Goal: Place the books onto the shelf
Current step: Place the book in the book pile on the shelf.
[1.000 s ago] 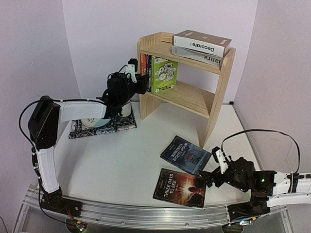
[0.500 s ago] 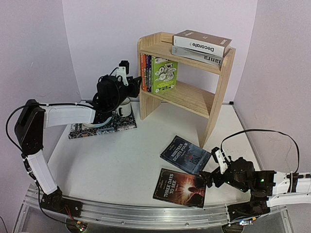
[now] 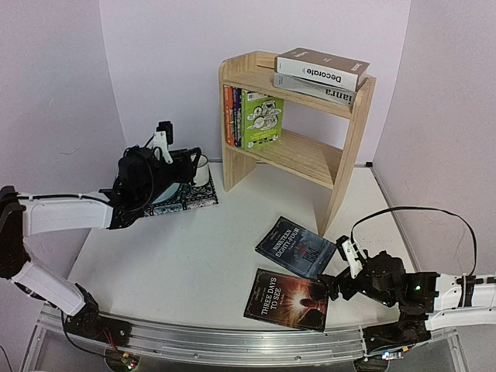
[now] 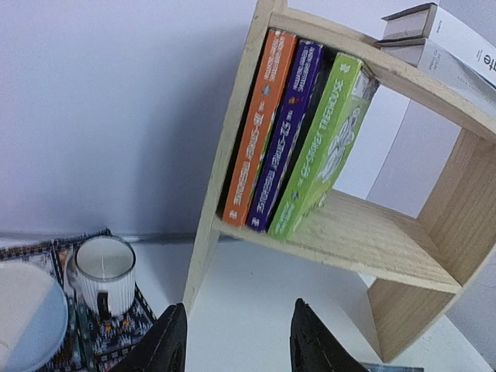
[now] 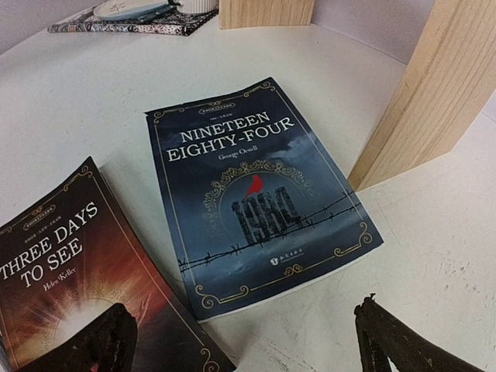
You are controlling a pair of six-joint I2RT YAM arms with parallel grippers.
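A pale wooden shelf [image 3: 350, 147] stands at the far edge of a white table [image 3: 178, 248], right of centre. On its top tier two thick books lie flat, brown "Decorate" [image 3: 324, 68] stacked on grey "ianra" [image 3: 318, 89]. They were probably laid down because they are heavy and would tip over if stood up.

On the lower tier, three paperbacks stand pressed against the left side panel: orange [image 4: 260, 128], then purple [image 4: 287, 136], then green [image 4: 322, 147]. The panel acts as a bookend, and the rest of that tier is bare wood.

Two books are not yet shelved. "Nineteen Eighty-Four" [image 5: 260, 194] and "Three Days to See" [image 5: 70, 287] lie face up side by side near the table's near edge, right of centre, beside the shelf's right panel.

The right end effector [image 5: 248, 341] hangs low just beyond them with its jaws spread wide and empty. One finger sits over a corner of "Three Days to See", which looks like the start of a pickup. The books are thin and flat, so getting under them may be awkward.

The left end effector [image 4: 236, 345] is partly spread and holds nothing. It sits above a patterned placemat [image 3: 194, 200] at the far left of the table and points towards the shelf. A ribbed white mug [image 4: 103, 267] and a pale dish [image 4: 23, 318] rest on the placemat.

The walls are plain lilac, and the table is smooth and matt.
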